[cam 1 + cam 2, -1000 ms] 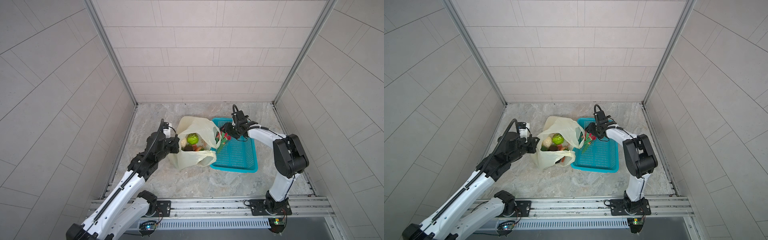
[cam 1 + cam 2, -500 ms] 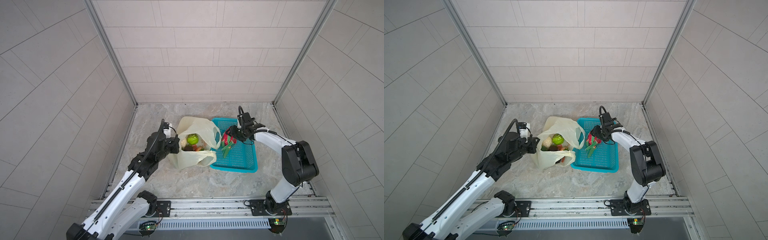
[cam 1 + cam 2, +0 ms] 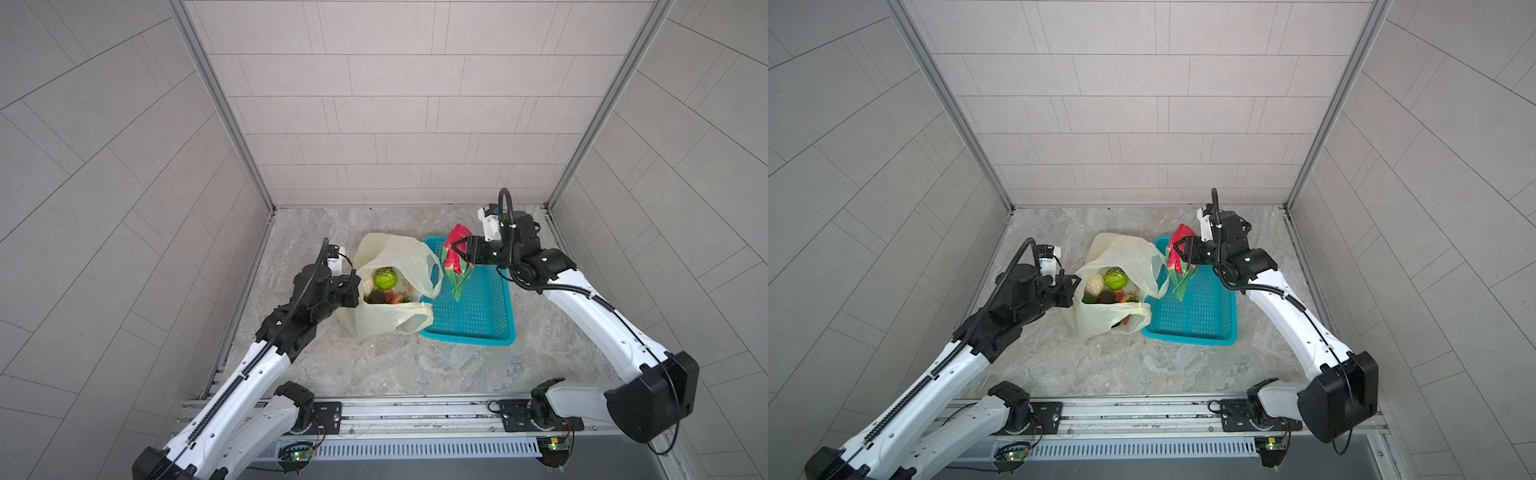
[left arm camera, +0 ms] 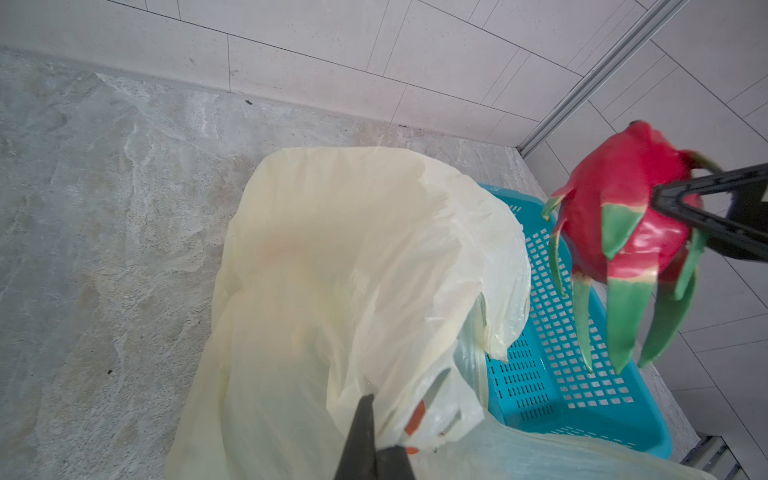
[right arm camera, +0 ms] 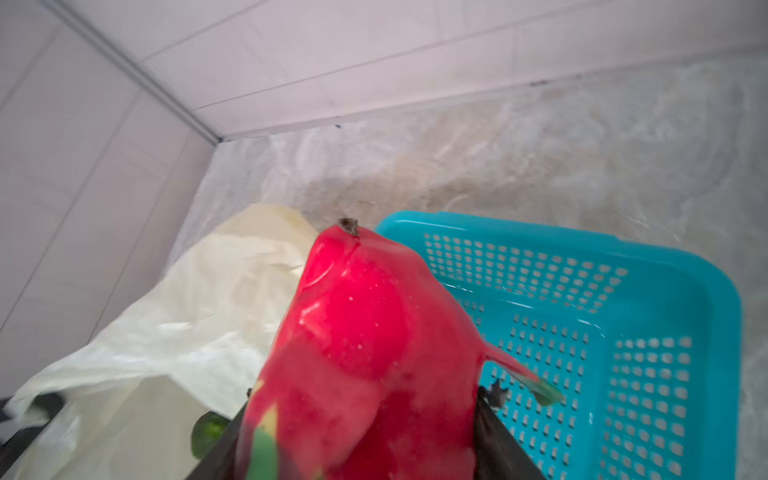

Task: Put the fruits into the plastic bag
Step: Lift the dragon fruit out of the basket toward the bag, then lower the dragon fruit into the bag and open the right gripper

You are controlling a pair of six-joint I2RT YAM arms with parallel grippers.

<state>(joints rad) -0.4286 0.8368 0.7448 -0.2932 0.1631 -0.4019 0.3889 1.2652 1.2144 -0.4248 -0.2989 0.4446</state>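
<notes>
Right tool (image 3: 459,254) pinching the dragon fruit (image 3: 454,259) above the basket (image 3: 469,332); left tool (image 3: 353,286) pressed together on the bag (image 3: 386,324) rim. Bag folds hide most fruits; a green ball (image 3: 384,277) shows.

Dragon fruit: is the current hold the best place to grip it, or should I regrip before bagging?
Keep it. The right hand clamps the dragon fruit across its round red body, coming from the side, with the soft green tips hanging free below. The firm body suits the pads; the tips would likely flex. The left hand holds the plastic bag open.
</notes>
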